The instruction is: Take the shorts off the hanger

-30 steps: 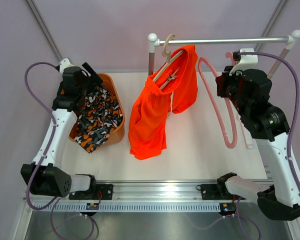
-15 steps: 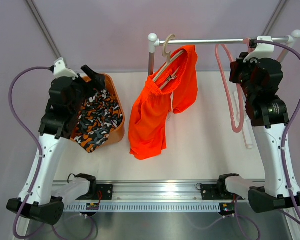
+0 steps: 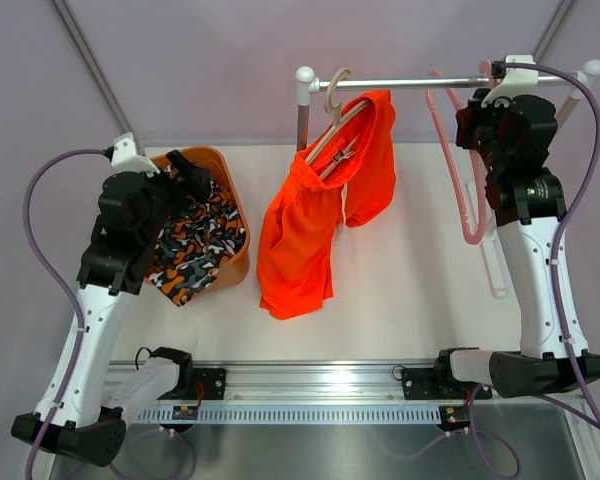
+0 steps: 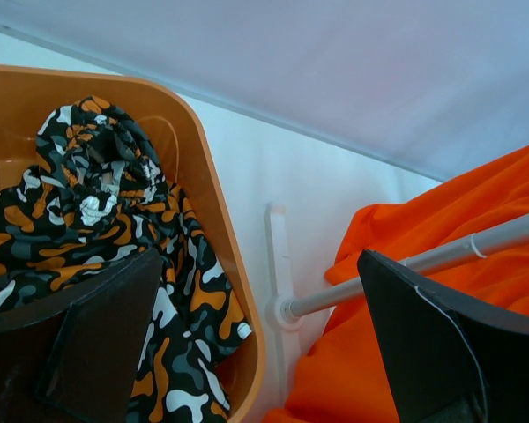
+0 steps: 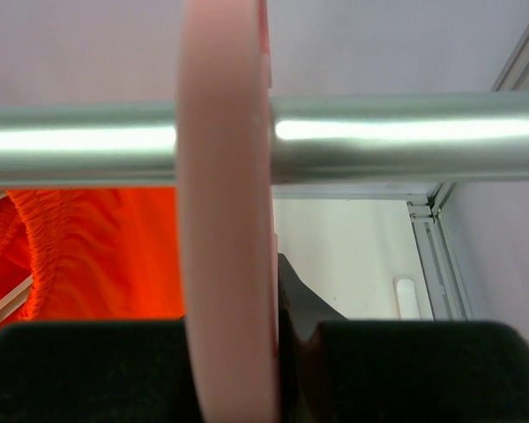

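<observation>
Camo shorts done, in bin, table left rear; orange shorts hang on beige hanger. Left gripper apart, right gripper clamps pink hanger.

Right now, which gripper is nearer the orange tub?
Left. The left gripper hangs open over the far end of the tub, above the camouflage shorts. The right gripper is across the table at the rail, shut on the pink hanger.
</observation>
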### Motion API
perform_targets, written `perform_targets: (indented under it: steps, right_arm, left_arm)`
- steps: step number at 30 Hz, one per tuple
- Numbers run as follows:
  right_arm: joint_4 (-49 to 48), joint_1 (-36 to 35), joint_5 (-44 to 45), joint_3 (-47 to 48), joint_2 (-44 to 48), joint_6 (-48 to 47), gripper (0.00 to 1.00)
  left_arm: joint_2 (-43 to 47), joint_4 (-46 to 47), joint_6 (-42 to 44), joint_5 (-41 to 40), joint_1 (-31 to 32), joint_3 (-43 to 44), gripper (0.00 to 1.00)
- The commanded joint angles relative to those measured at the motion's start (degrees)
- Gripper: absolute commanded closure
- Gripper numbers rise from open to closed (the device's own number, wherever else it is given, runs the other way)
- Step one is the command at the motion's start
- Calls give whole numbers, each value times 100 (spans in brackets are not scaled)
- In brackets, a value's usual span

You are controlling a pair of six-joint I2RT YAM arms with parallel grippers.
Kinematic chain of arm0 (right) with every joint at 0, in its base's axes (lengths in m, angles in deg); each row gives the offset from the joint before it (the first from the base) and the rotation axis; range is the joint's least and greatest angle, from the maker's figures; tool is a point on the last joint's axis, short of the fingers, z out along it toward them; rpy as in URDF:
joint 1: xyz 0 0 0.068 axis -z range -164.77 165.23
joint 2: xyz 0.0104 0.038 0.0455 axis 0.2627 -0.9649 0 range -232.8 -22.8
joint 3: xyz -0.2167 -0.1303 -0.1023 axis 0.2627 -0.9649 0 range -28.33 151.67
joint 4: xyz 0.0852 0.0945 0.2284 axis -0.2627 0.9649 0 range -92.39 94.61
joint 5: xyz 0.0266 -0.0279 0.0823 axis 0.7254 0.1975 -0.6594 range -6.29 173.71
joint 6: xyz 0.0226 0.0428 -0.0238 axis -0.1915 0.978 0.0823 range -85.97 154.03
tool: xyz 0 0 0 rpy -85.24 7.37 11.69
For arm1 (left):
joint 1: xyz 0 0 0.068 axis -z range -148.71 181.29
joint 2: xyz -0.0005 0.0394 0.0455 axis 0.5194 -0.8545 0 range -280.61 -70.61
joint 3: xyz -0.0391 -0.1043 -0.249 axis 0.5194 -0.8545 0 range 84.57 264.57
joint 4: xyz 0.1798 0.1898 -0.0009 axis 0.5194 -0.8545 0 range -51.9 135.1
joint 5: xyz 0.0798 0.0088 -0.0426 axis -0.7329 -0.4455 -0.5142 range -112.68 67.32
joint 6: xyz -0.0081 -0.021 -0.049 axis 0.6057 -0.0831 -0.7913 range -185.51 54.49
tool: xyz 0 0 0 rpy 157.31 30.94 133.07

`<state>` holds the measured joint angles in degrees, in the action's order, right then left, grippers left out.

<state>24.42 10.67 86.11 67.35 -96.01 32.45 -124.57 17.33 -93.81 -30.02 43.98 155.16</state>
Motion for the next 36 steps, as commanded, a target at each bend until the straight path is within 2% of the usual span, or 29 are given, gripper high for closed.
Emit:
perform_targets:
  steps: [1,17,36]
  right_arm:
    - [-360,113,-195,364,-88,-88,100]
    - [-413,394,-213,188,-360,-17,100]
    - [-404,403,-450,-199,-387,387,100]
  left_arm:
    - [201,219,149,180,14,-106,1]
    - [210,289,202,303,14,-335,1]
    - [192,351,210,355,14,-476,1]
